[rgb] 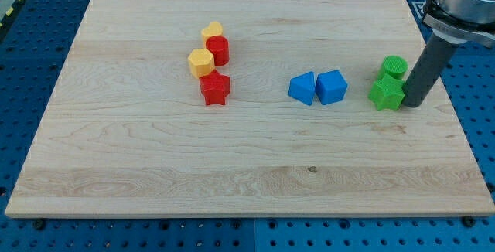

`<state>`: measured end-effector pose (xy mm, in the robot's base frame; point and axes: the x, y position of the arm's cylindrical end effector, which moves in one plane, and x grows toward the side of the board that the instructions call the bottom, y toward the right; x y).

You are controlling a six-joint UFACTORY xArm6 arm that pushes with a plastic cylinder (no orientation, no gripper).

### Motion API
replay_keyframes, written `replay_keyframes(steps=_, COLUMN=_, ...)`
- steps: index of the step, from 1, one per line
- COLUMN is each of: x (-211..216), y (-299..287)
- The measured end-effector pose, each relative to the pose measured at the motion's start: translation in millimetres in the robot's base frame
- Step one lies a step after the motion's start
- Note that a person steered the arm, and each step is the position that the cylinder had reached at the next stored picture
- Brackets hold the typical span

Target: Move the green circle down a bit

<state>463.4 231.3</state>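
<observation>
The green circle (394, 67) stands near the board's right edge, touching a green star (386, 93) just below it. My tip (411, 103) rests on the board right of the green star, close to or touching it, and below-right of the green circle. The dark rod rises from the tip toward the view's top right.
A blue triangle (302, 88) and a blue cube-like block (332, 86) sit left of the green pair. A yellow heart (212, 30), red cylinder (217, 50), yellow hexagon (200, 63) and red star (215, 88) cluster at the upper left. The board's right edge (451, 105) is near the tip.
</observation>
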Motion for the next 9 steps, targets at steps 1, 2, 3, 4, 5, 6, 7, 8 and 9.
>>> replay_keyframes(steps=1, x=0.0, y=-19.7)
replay_keyframes(steps=2, x=0.0, y=-35.4)
replay_keyframes(steps=3, x=23.8, y=-20.3)
replay_keyframes(steps=4, x=38.0, y=15.7)
replay_keyframes(steps=5, x=18.3, y=40.4)
replay_keyframes(steps=6, x=-33.0, y=56.2)
replay_keyframes(steps=7, x=-90.8, y=58.1)
replay_keyframes(steps=8, x=-107.1, y=22.4)
replay_keyframes(steps=9, x=-74.7, y=8.2)
